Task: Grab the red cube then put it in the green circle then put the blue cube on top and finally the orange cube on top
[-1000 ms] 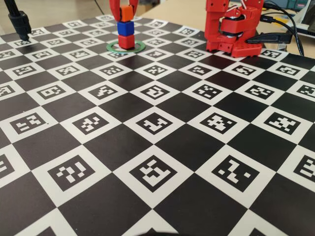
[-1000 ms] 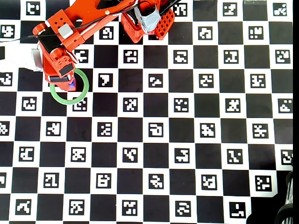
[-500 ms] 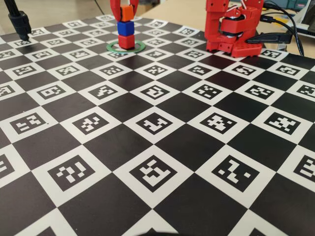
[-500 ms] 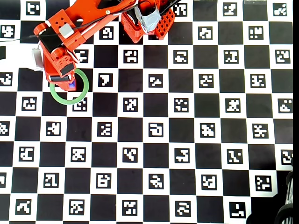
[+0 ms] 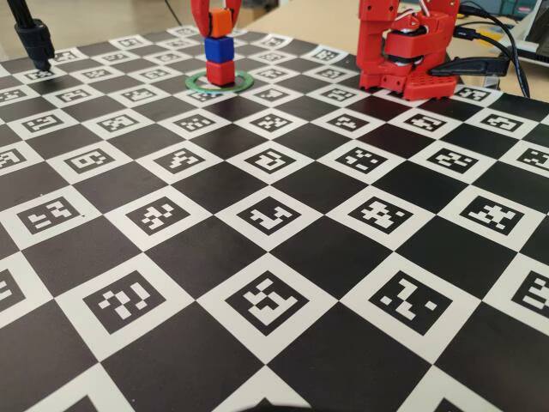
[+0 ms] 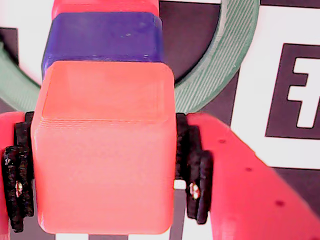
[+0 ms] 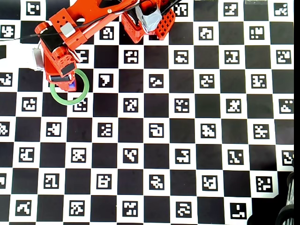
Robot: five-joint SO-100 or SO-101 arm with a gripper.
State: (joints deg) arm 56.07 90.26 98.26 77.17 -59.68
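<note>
While the orange cube (image 5: 222, 21) sits at the top of the stack in the fixed view, I judge the step in hand to be the last release, and I want to do it gently: spread the fingers just enough to free the cube, then lift straight up so nothing drags sideways. Using the green circle (image 5: 220, 83) as my landmark, the red cube (image 5: 220, 72) stands inside it, the blue cube (image 5: 220, 47) directly above the red one, and the orange one above that, with the gripper (image 5: 216, 19) flanking it on both sides.

Turning to the wrist view, the orange cube (image 6: 105, 147) fills the space between the dark pads (image 6: 192, 170), which press against its two sides, so I am clamped on it. The blue cube (image 6: 102, 37) lies squarely beneath, and the green circle (image 6: 222, 62) curves around beyond both.

From the overhead view, the gripper (image 7: 63, 79) covers the stack; only a sliver of the blue cube (image 7: 72, 86) shows, inside the upper left part of the green circle (image 7: 70, 101).
</note>
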